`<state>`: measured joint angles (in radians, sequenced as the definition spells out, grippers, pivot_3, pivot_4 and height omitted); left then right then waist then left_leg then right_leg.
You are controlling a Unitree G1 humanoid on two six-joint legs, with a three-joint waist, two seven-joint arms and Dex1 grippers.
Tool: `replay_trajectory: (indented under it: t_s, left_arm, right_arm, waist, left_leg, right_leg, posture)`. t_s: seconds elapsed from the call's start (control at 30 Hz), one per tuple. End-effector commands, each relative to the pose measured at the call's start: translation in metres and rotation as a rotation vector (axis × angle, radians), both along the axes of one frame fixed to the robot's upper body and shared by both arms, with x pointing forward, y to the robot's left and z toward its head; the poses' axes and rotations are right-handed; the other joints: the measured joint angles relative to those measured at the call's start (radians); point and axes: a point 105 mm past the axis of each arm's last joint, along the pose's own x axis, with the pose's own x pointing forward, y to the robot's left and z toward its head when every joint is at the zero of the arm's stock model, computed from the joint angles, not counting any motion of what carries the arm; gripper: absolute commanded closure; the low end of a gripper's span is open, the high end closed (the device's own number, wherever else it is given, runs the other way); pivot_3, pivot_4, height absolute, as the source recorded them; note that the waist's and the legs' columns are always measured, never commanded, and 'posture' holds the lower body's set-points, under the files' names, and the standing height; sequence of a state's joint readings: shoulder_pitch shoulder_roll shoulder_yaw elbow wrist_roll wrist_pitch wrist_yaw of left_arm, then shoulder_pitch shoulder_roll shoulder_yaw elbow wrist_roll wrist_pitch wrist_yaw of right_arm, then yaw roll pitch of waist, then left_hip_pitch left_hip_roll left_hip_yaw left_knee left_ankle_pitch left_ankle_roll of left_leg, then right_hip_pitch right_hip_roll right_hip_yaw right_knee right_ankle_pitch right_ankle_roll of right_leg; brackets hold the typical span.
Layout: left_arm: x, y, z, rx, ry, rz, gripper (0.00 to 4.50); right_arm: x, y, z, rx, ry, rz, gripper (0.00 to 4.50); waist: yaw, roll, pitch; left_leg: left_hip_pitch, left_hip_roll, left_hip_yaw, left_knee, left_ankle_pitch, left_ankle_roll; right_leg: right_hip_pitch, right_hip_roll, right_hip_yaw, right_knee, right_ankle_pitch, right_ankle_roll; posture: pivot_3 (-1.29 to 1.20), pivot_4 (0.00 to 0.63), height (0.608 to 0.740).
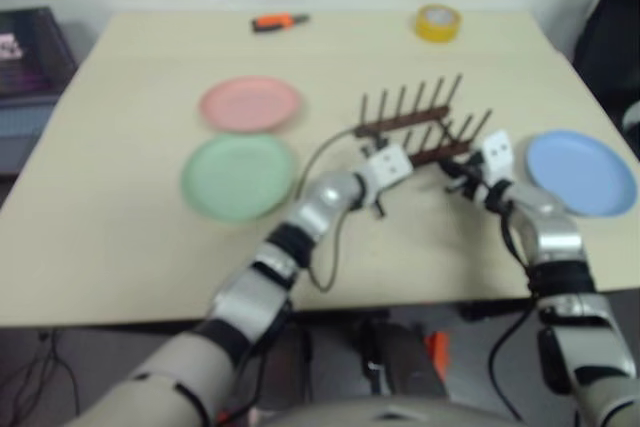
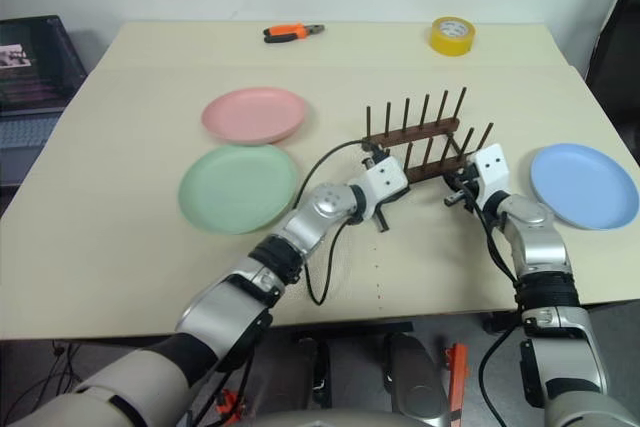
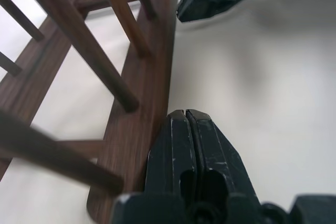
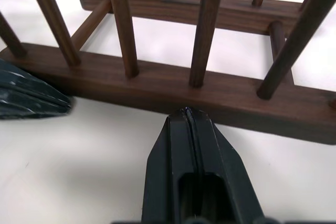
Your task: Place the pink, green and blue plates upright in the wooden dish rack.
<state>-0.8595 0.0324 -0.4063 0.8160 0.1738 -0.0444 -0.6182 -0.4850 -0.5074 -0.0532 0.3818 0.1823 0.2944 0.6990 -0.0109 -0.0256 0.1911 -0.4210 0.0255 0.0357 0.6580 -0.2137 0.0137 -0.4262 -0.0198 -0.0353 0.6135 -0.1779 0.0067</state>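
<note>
The wooden dish rack (image 2: 415, 133) stands empty in the middle of the table, pegs upright. The pink plate (image 2: 254, 114) and the green plate (image 2: 238, 187) lie flat to its left, and the blue plate (image 2: 584, 185) lies flat to its right. My left gripper (image 3: 185, 115) is shut, with its tip against the near rail (image 3: 137, 129) close to that rail's left end. My right gripper (image 4: 185, 112) is shut too, its tip touching the same rail (image 4: 157, 85) further to the right. Neither holds anything.
A yellow tape roll (image 2: 452, 34) and orange-handled pliers (image 2: 293, 33) lie at the table's far edge. A dark laptop (image 2: 35, 57) sits off the table to the left. A black cable (image 2: 325, 162) loops from my left wrist over the table beside the green plate.
</note>
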Motion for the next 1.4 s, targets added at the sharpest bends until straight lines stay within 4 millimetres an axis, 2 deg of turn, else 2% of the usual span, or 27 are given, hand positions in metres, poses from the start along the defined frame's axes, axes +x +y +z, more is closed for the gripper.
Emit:
replay_trajectory:
  t_s: [0.03,0.13,0.27,0.33,0.47,0.57,0.63,0.8,0.9,1.17,1.4]
  left_arm:
    - [-0.009,-0.001,0.011,-0.017,-0.038,-0.068,4.43]
    - [-0.019,-0.002,0.023,-0.078,-0.016,-0.100,4.43]
    - [-0.038,0.004,0.041,-0.139,-0.001,-0.135,4.43]
    - [-0.044,0.010,0.046,-0.142,0.002,-0.143,4.43]
    - [-0.065,0.016,0.062,-0.178,0.054,-0.203,4.43]
    - [-0.076,0.013,0.075,-0.199,0.083,-0.234,4.43]
    - [-0.067,0.008,0.066,-0.162,0.078,-0.181,4.43]
    - [-0.038,-0.005,0.021,-0.047,0.110,-0.061,4.43]
    - [-0.020,-0.005,0.005,0.019,0.074,0.007,4.43]
    - [0.009,0.001,0.008,0.018,0.002,0.106,4.43]
    - [0.011,0.011,0.017,0.017,-0.040,0.072,4.43]
  right_arm:
    - [-0.021,0.012,0.017,0.035,0.047,0.155,4.50]
    - [-0.041,0.016,0.039,0.067,0.067,0.242,4.50]
    - [-0.064,0.006,0.085,0.066,0.062,0.291,4.50]
    - [-0.075,-0.006,0.100,0.009,0.065,0.290,4.50]
    - [-0.083,-0.045,0.126,-0.121,0.044,0.172,4.50]
    - [-0.089,-0.054,0.143,-0.131,0.009,0.159,4.50]
    - [-0.089,-0.052,0.147,-0.133,-0.005,0.173,4.50]
    - [-0.083,-0.038,0.143,-0.133,-0.021,0.208,4.50]
    - [-0.084,-0.031,0.144,-0.132,-0.025,0.225,4.50]
    - [-0.086,-0.031,0.144,-0.139,-0.025,0.224,4.50]
    - [-0.085,-0.032,0.143,-0.152,-0.026,0.216,4.50]
  waist:
    - [0.004,0.000,0.000]
    - [0.006,0.001,0.000]
    - [0.011,0.003,0.001]
    - [0.012,0.003,0.001]
    - [0.012,0.003,0.001]
    - [0.011,0.003,0.001]
    - [0.011,0.003,0.001]
    - [0.010,0.003,0.000]
    - [0.010,0.003,0.000]
    - [0.015,0.003,0.000]
    - [0.012,0.003,0.000]
  left_leg:
    - [0.000,0.000,0.000,0.000,0.000,0.000]
    - [0.000,0.001,0.000,0.000,-0.001,-0.001]
    - [-0.001,0.001,-0.001,0.000,-0.001,-0.001]
    - [-0.001,0.001,-0.001,0.002,-0.001,-0.001]
    - [0.000,0.001,-0.001,0.003,-0.001,-0.002]
    - [0.000,0.001,-0.001,0.003,-0.001,-0.002]
    - [0.000,0.001,-0.001,0.003,-0.001,-0.002]
    - [0.002,-0.001,-0.001,0.004,-0.001,-0.002]
    - [0.001,-0.001,-0.002,0.003,-0.001,-0.002]
    - [-0.001,0.000,-0.002,0.003,-0.002,-0.002]
    - [-0.001,0.000,-0.002,0.003,-0.002,-0.002]
  right_leg:
    - [0.000,0.000,0.000,0.000,0.000,0.000]
    - [0.000,0.000,0.000,0.000,0.000,0.000]
    - [0.000,0.000,0.000,0.000,0.000,-0.001]
    - [0.000,-0.001,-0.001,0.000,-0.003,-0.005]
    - [0.001,-0.001,-0.001,0.000,-0.003,-0.006]
    - [0.001,-0.001,-0.001,0.000,-0.004,-0.006]
    - [0.001,-0.001,-0.001,0.000,-0.004,-0.006]
    - [0.003,0.000,-0.001,0.000,-0.004,-0.005]
    - [0.002,-0.001,-0.001,-0.001,-0.004,-0.005]
    - [0.001,-0.001,-0.001,-0.001,-0.004,-0.005]
    - [0.001,0.000,-0.002,-0.001,-0.003,-0.005]
  posture:
    - [0.00,0.150,0.740]
    - [0.00,0.150,0.740]
    - [0.00,0.150,0.740]
    - [0.00,0.150,0.740]
    - [0.00,0.150,0.740]
    - [0.00,0.150,0.740]
    - [0.00,0.150,0.740]
    - [0.00,0.150,0.740]
    - [0.00,0.150,0.740]
    - [0.00,0.150,0.740]
    - [0.00,0.150,0.740]
